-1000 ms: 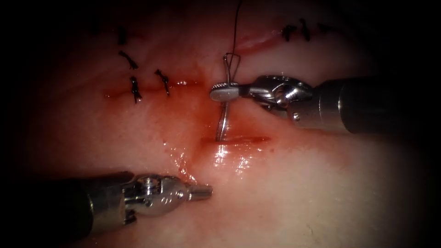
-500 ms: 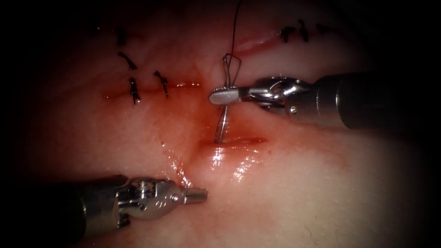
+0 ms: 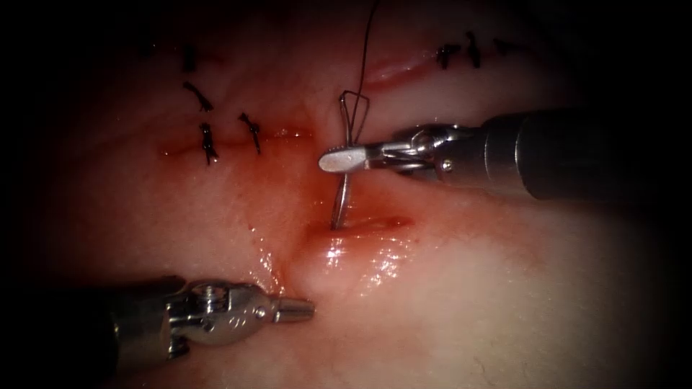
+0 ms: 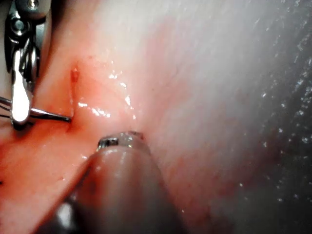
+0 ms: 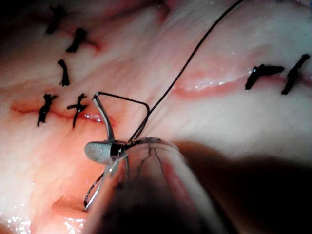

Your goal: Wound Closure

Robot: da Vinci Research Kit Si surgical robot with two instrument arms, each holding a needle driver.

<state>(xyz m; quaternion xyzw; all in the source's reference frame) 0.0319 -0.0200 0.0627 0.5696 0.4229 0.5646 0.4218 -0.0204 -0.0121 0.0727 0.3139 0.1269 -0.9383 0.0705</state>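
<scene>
Pale, wet tissue (image 3: 504,302) fills the field, with red fluid (image 3: 303,194) pooled round the open cut (image 3: 367,225) and finished stitches (image 3: 207,142) standing in a row to its left.

Right pincer (image 3: 337,159): pressed together on the needle (image 3: 340,198), gripping it near mid-curve. The needle's long axis runs roughly up and down in the endoscope view, crossing the pincer at about a right angle. Its lower end meets the tissue at the left end of the cut; whether the point is buried or merely touching, that view does not settle. Its upper end rises above the pincer, where the thread (image 3: 369,43) leaves it in a small loop and runs away upward.

Left pincer (image 3: 306,310): pressed together, pinching nothing, low and left of the cut, well apart from the needle. It points toward the right. The needle lies up and to the right of it, so the right arm is plainly the nearer one.

Differences between views: the right wrist view shows the thread (image 5: 195,53) looping off the needle's tail (image 5: 100,109) and the right pincer (image 5: 100,152) clamping the shaft, detail the endoscope leaves cramped. The left wrist view shows the needle (image 4: 51,115) running into the tissue at a dark entry mark, which I judge to be in the tissue, with the left pincer's tip (image 4: 119,140) just short of that spot.
</scene>
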